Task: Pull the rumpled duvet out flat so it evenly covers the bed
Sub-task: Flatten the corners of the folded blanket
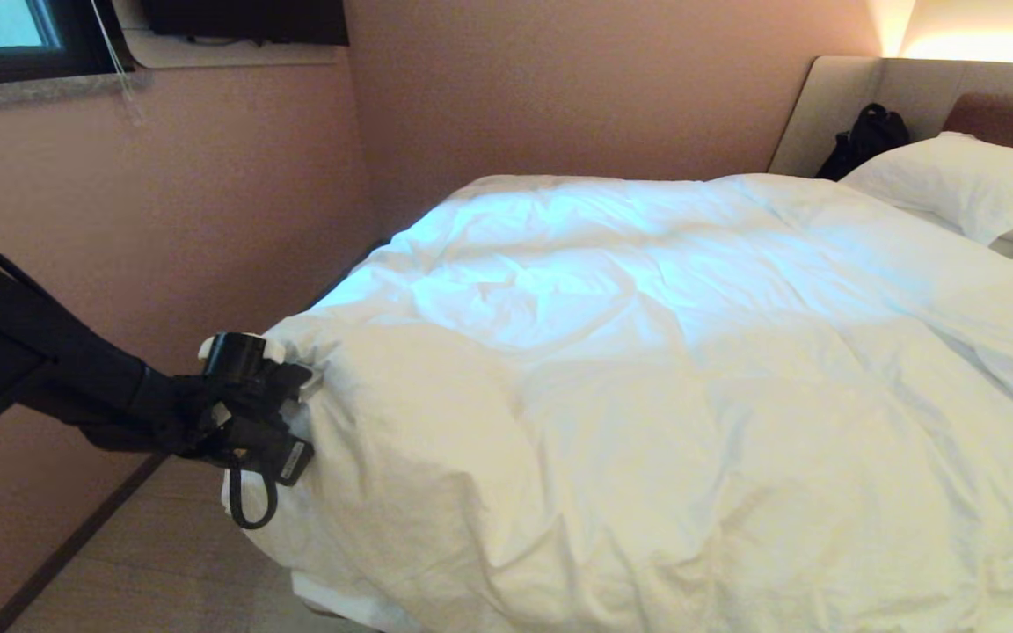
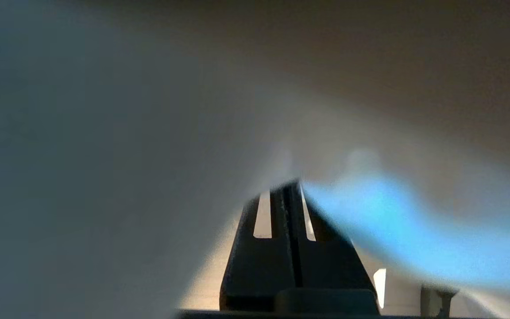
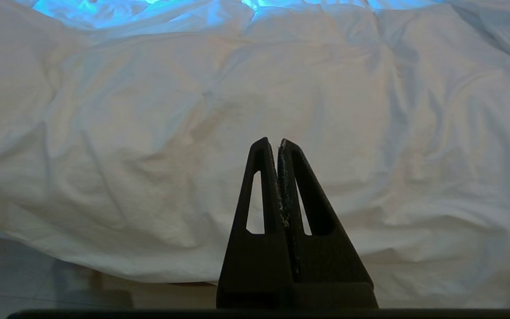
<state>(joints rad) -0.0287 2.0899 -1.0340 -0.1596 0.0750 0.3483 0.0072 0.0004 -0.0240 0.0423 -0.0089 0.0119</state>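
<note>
Pinched on the near left corner of the duvet [image 1: 647, 352], the left gripper [image 1: 309, 380] sits at the foot-end corner of the bed [image 1: 832, 114], its black arm reaching in from the left side of the head view. From the left wrist view its fingers [image 2: 277, 221] are pressed together, with white fabric bunched over and around their tips, so the cloth fills almost the whole frame. That corner of the duvet stands up in a rounded hump just beside the gripper, and a fold hangs below it toward the pale floor [image 1: 137, 563]. Over the rest of the mattress the duvet lies spread but wrinkled, reaching up to the white pillows [image 1: 955, 180] at the padded headboard [image 1: 911, 88]. A black bag [image 1: 863, 141] leans in the corner by the headboard. Outside the head view, the right gripper [image 3: 278, 144] hangs before the foot edge of the duvet, fingers closed on nothing, clear of the cloth.
</note>
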